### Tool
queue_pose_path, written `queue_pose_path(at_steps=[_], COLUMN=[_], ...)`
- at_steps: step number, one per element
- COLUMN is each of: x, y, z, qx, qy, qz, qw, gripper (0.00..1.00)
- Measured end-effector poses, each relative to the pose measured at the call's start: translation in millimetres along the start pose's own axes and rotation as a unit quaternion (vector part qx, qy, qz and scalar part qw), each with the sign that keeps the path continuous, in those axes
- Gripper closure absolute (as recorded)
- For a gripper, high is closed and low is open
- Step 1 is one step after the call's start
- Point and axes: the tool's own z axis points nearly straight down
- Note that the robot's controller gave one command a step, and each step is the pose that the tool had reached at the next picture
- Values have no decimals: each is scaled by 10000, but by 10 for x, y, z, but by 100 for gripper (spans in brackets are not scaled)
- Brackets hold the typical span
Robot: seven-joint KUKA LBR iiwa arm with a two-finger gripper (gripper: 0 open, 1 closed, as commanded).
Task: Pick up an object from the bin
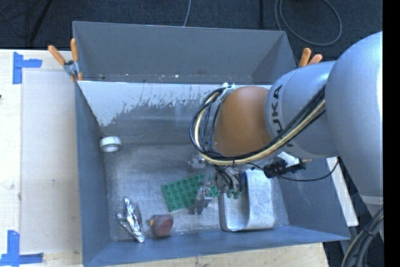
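My gripper [205, 196] hangs below the arm's orange dome in the front middle of the bin. It is low over the right end of a flat green studded building plate [181, 192] and seems to touch it there. Just to its right lies a shiny rectangular metal pan [250, 208] on the bin floor. The plate's right edge is hidden behind the gripper.
A brownish-red lump [162, 224] and a crumpled silver foil piece [131, 221] lie near the front wall, left of the gripper. A small white ring [110, 144] sits at the far left by the back slope. The arm covers the bin's right side.
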Motion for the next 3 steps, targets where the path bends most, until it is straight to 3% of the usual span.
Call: queue_pose_path(at_steps=[1, 3], x=[-9, -14], y=[2, -4], z=[-16, -318], qx=[-4, 6], qy=[-6, 7], qz=[3, 25], qw=[10000, 10000], gripper=[100, 100])
